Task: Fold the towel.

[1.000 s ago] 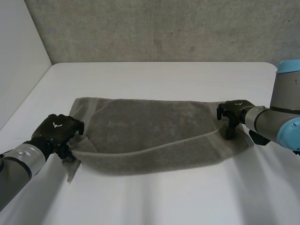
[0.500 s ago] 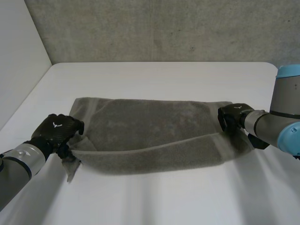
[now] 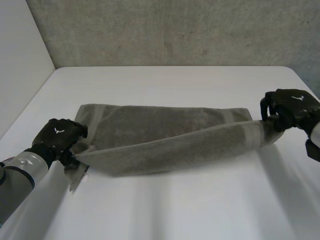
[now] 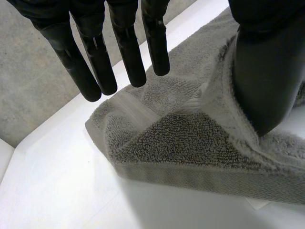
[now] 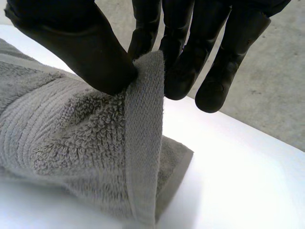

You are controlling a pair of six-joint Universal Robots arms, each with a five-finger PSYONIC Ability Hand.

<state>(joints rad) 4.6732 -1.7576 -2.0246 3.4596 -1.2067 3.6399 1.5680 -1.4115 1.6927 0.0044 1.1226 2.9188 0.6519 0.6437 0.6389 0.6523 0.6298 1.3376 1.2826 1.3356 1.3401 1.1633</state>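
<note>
A grey towel lies lengthwise across the white table, its near layer raised into a long fold. My left hand rests on the towel's left end. There the thumb presses down on a folded corner of the towel, while the straight fingers hover above the cloth, apart from the thumb. My right hand holds the towel's right end a little above the table. Its thumb and fingers pinch the hemmed edge of the towel, which hangs from them.
A concrete wall runs behind the table's far edge, and a white panel stands at the left. Bare tabletop lies in front of the towel and beyond it.
My right hand has closed on the towel's right end and carried it up and to the right, which stretched the near layer taut. My left hand has hardly moved.
</note>
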